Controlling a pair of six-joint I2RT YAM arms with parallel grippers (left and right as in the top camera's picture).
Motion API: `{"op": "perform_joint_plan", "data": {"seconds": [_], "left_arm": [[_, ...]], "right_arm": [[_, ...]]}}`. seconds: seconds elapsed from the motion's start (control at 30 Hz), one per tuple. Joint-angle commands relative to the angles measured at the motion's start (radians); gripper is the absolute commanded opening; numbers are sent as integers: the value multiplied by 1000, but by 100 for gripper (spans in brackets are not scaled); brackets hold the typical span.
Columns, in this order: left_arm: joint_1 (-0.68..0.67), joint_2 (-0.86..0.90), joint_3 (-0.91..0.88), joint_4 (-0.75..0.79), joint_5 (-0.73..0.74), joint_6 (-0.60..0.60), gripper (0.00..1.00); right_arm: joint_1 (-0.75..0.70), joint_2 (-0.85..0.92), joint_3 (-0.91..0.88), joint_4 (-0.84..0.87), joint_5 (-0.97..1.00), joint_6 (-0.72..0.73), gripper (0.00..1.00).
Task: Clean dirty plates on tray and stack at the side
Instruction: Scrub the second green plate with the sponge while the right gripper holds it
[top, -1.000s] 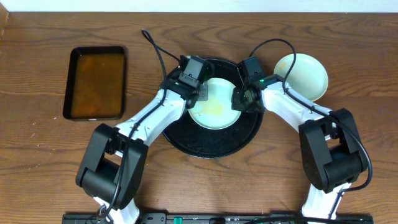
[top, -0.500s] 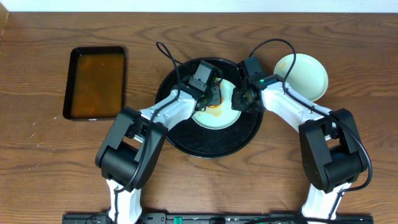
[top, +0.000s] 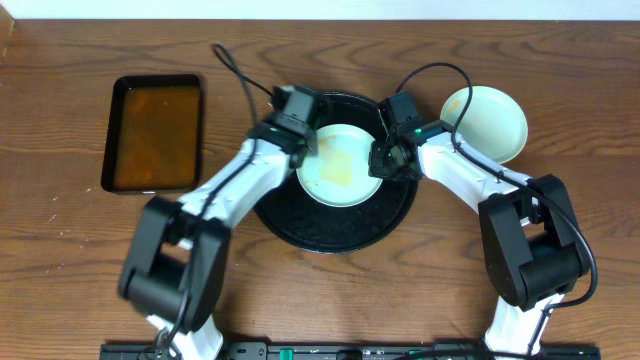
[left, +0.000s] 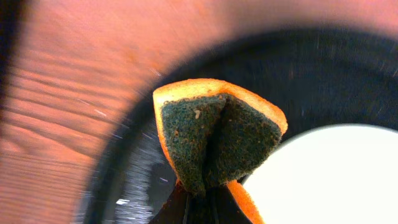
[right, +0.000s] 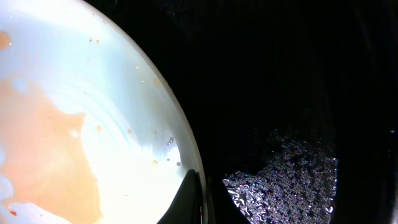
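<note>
Round tray: the glossy black round tray (top: 335, 228) sat mid-worktop (top: 80, 260), nearer the far edge.
Smeared plate: a mint smeared plate (top: 340, 165), washed with pale orange, lay in the tray's far half, between both grippers.
Right gripper: the right gripper (top: 385, 160) was pinched onto that plate's right rim.
Left gripper: the left gripper (top: 303, 145) was clenched on a folded orange-and-green sponge (left: 217, 134), over the tray just off the plate's far-left rim.
Stacked plates: the stacked plates (top: 490, 125), mint over yellowish, rested just beside the tray, toward the far right corner.
Rectangular tray: a rectangular tray (top: 153, 132) of orange-brown liquid stood near the left edge.
</note>
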Motion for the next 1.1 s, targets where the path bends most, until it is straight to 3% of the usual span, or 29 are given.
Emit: {"op": "perform_joint_plan", "data": {"seconds": [0.0, 0.07, 0.17, 0.33, 0.5, 0.67, 0.8, 0.9, 1.07], "left_arm": [[5, -95, -3, 5, 68, 11, 8], [4, -84, -8, 32, 234, -61, 7], [-8, -35, -16, 79, 333, -157, 8], [-58, 102, -16, 177, 439, -230, 8], [-86, 189, -16, 177, 439, -231, 8], [-63, 196, -17, 156, 332, -68, 8], [-18, 195, -17, 97, 67, 84, 8], [7, 177, -16, 70, -17, 126, 8], [19, 58, -15, 34, -12, 129, 8]], "right_arm": [[1, 34, -20, -20, 49, -10, 1], [0, 33, -20, -14, 49, -10, 1], [0, 34, -20, -10, 49, -10, 1], [1, 33, -20, -11, 49, -10, 1], [1, 34, -21, -14, 49, -10, 1], [1, 34, -21, -15, 49, -10, 1], [1, 34, -24, -15, 49, -10, 1], [0, 34, -24, -15, 49, -10, 1], [0, 34, -25, -14, 49, -10, 1]]}}
